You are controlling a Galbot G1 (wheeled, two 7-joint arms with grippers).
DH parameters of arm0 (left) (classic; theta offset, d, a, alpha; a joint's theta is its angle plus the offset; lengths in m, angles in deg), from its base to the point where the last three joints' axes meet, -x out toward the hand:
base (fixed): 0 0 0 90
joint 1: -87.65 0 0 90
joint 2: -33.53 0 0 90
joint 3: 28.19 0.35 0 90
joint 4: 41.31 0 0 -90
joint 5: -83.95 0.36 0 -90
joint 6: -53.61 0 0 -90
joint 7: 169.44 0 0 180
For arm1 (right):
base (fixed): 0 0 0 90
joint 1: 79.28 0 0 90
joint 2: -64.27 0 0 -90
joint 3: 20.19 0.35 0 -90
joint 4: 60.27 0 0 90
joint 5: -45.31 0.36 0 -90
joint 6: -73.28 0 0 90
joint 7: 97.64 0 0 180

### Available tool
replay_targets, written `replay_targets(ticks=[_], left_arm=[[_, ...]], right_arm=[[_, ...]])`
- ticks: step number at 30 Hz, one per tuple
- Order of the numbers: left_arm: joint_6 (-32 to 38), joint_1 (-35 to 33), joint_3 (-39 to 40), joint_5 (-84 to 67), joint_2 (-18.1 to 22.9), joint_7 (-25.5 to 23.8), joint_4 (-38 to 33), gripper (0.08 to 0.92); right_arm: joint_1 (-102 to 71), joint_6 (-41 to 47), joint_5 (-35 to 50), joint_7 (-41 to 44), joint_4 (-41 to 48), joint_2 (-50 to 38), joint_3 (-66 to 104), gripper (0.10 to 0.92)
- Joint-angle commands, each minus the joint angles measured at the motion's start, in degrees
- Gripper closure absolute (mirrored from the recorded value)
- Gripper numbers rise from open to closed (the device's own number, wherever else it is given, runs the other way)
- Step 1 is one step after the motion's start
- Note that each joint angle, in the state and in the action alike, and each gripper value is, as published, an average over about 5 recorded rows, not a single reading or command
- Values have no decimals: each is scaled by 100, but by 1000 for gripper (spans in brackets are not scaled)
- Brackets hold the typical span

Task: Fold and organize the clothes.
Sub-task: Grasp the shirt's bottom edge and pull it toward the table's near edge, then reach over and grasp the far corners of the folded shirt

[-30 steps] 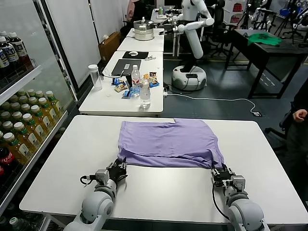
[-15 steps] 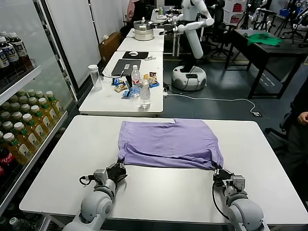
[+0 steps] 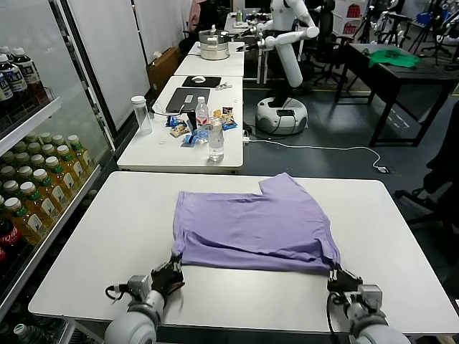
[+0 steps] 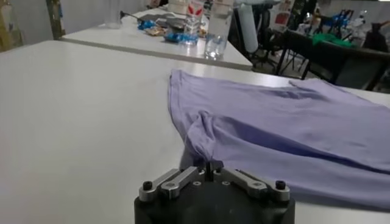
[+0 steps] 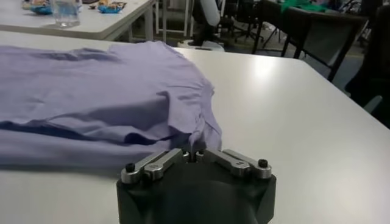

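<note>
A lavender T-shirt [image 3: 254, 226] lies spread across the middle of the white bench [image 3: 93, 236], folded so that a double layer shows along its near edge. One sleeve sticks out at the far right corner, pointing toward the far edge of the bench. The fabric is mostly flat with soft wrinkles, and its near edge runs roughly parallel to the near side of the bench.

The left end effector [image 3: 169, 276] sits low at the near left corner of the shirt, closed on the cloth there; in the left wrist view [image 4: 209, 170] the fabric gathers into a small peak [image 4: 204, 137] that runs straight into the pinched fingers. The right end effector [image 3: 339, 278] is at the near right corner, also closed on the shirt; the right wrist view [image 5: 196, 155] shows the corner of the fabric drawn down into its shut fingers, with the layered hem lifted slightly off the bench beside it.

Beyond the bench stands a second white table [image 3: 158, 147] carrying a clear water bottle [image 3: 216, 140], a tall clear cup [image 3: 141, 115], snack packets [image 3: 188, 132] and a dark laptop [image 3: 179, 100]. At the left is a glass-fronted cooler [image 3: 32, 179] stocked with rows of bottled drinks. Far back a white robot [image 3: 285, 57] stands on a round base, and a bright green garment [image 3: 393, 59] lies on a dark table at the far right
</note>
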Motion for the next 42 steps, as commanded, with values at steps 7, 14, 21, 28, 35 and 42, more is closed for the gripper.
replay_targets(ticks=[7,14,21,28,35,42], left_arm=[[-262,-1640,-439,634,-185,-16,-1482,860],[-244,-1478,-640,764,-275,0,-1645,671],[-77,-448,-604,509,-439,-24,-1113,463],[-83,1374,-57,169,-396,-17,370,282],[-297,2572,538,-414,-289,142,1483,179],[-379,3536,951,-442,24,192,2637,177]], right_arm=[[-1821,55,-642,10,-1383,211,367,882],[-1273,-294,-648,71,-1292,51,383,706],[-28,-325,-361,-13,-622,-184,225,508],[1984,52,125,-206,656,-495,-574,300],[3796,357,854,-489,2078,-574,-1560,205],[4918,334,702,-570,3439,-421,-2155,203]])
